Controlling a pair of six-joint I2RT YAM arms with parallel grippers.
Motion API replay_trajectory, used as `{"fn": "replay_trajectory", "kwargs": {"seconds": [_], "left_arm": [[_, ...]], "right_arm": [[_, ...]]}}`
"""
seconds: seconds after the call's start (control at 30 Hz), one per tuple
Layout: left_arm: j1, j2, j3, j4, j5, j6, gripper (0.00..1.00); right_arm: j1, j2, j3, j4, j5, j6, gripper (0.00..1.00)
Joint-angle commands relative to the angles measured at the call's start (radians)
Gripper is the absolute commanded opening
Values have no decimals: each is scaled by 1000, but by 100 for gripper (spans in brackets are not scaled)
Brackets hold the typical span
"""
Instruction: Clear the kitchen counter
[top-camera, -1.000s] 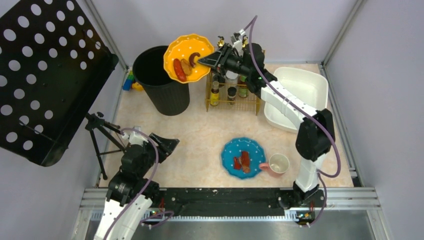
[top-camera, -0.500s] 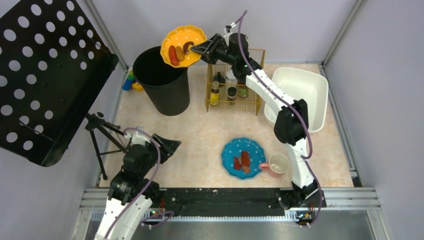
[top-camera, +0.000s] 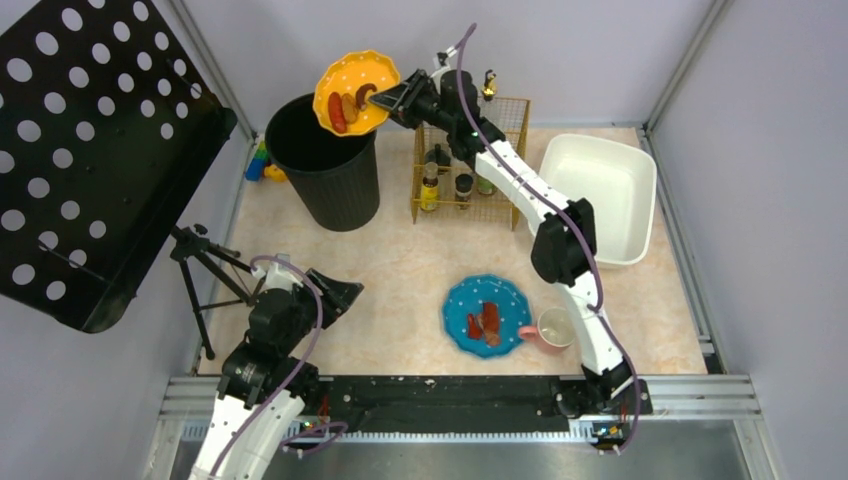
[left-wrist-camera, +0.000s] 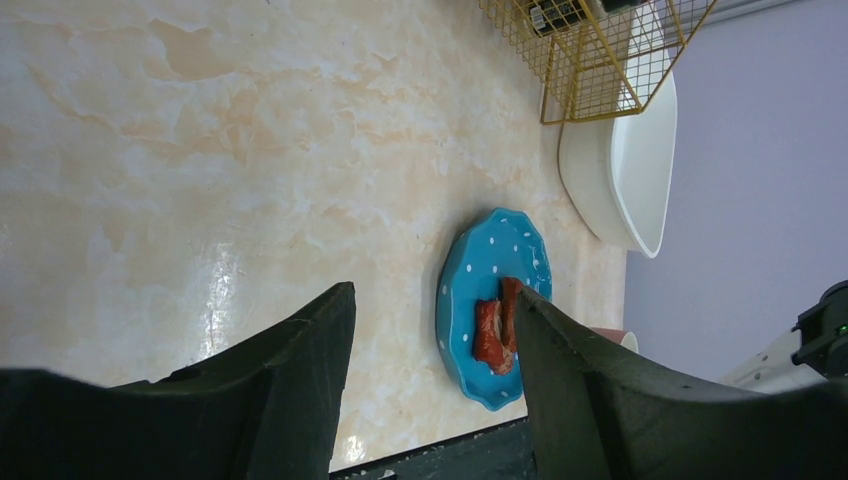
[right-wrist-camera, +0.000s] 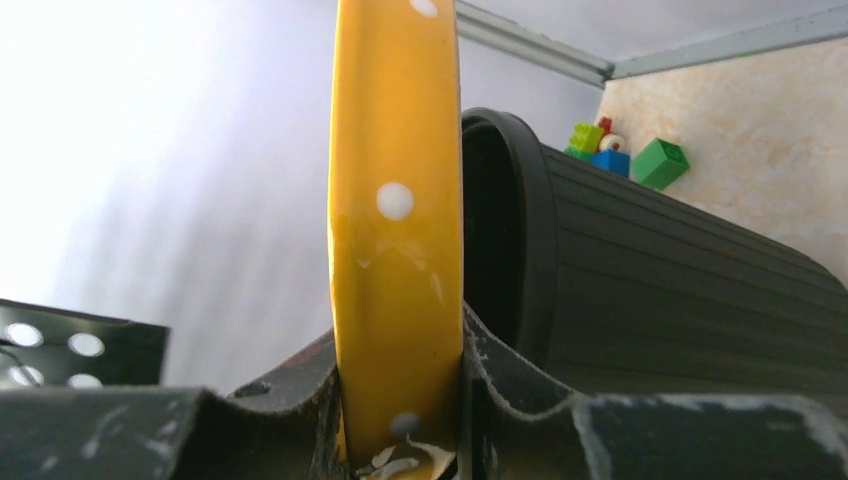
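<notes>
Your right fingers (right-wrist-camera: 620, 430) clamp one yellow dotted plate (top-camera: 352, 92); one blue scalloped plate (top-camera: 462, 300) lies on the marbled counter (top-camera: 400, 260); left fingers (left-wrist-camera: 250, 400) apart.

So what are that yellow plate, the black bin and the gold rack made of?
Yellow plate: probably glazed ceramic or melamine; glossy, thick rim with white dots.
Black bin: likely matte plastic, with moulded vertical ribs.
Gold rack: thin metal wire, shiny gold finish, open grid.

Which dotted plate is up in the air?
The yellow scalloped plate, held by the right gripper near the black ribbed bin; the blue plate lies on the beige marbled counter.
</notes>
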Motion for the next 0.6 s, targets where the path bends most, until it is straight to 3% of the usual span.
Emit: {"fn": "replay_trajectory", "kwargs": {"seconds": [0.0,0.57], "left_arm": [[-2,-18,6,21,11,17,64],[-2,-40,2,-4,2,22,65]], "right_arm": [[36,-13,131,212,38,-25,0],[88,7,185,186,143,-296,0]]}}
